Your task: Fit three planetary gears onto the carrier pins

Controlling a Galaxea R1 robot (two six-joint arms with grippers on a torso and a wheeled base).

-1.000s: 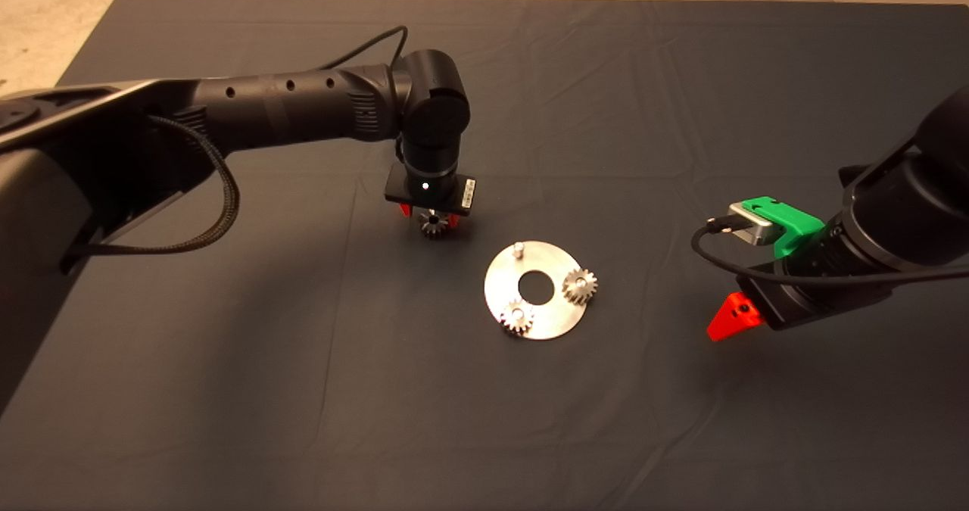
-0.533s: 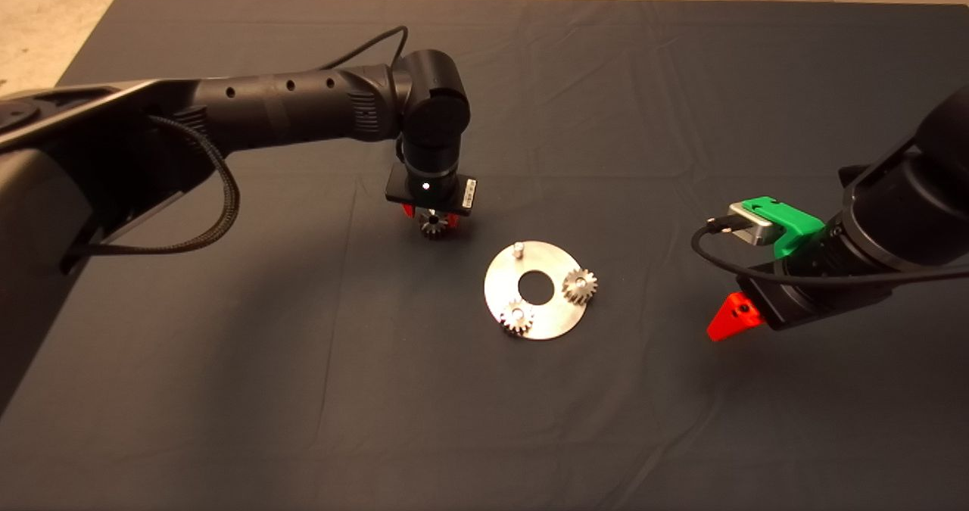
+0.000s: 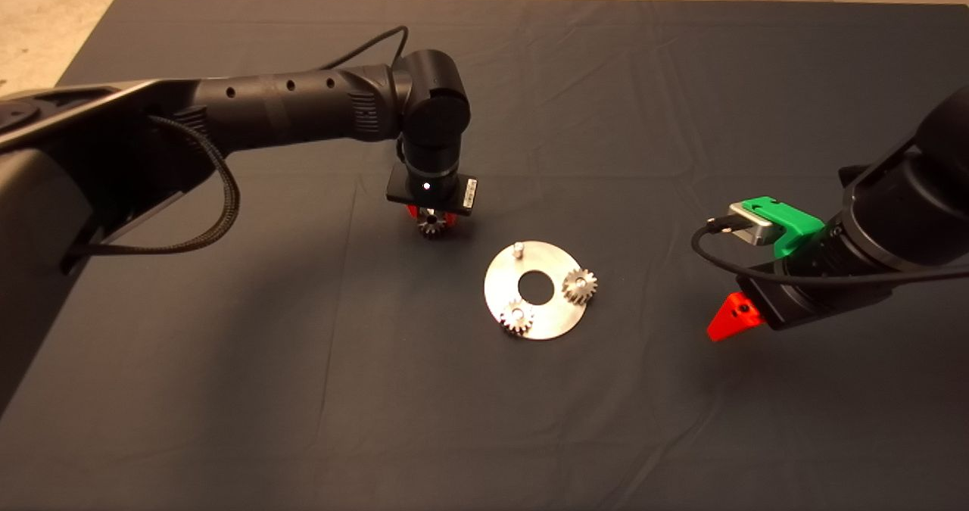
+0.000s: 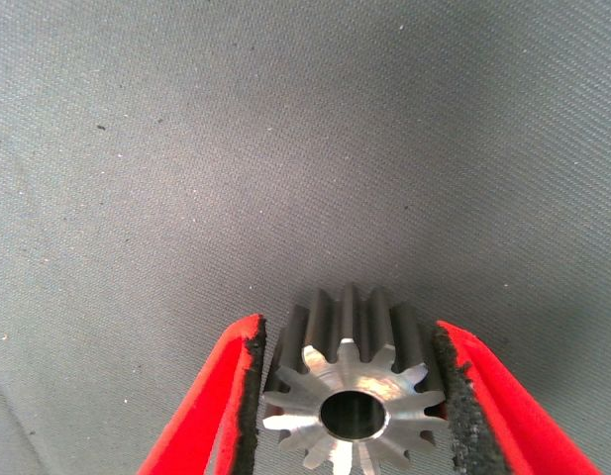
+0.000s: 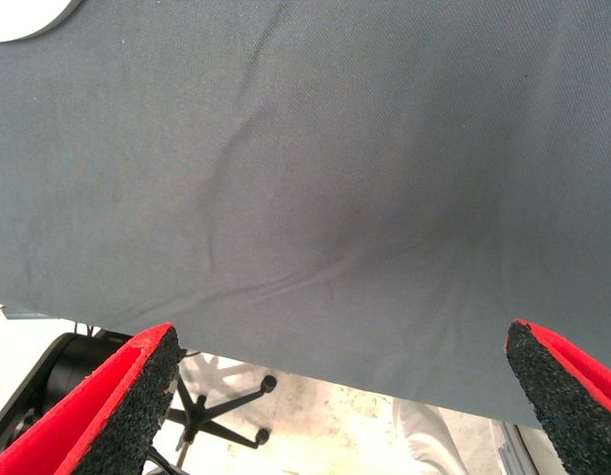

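Two planetary gears seated on carrier pins of the disc (image 3: 539, 328): one (image 3: 518, 317) at the near edge, one (image 3: 580, 285) toward the right. Third pin (image 3: 518, 250) bare. Last gear (image 4: 353, 406) clenched in the left tool (image 4: 355, 396), just above the worktop mat (image 3: 681, 79), left of the disc. Right tool (image 5: 345, 406) spread wide, parked well right.

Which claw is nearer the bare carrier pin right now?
Left. The left claw, shut on the third gear, is just beside the bare pin; the right claw waits open, well off the disc.

Dark mat (image 3: 606, 79); chair base (image 5: 211, 411) beyond.
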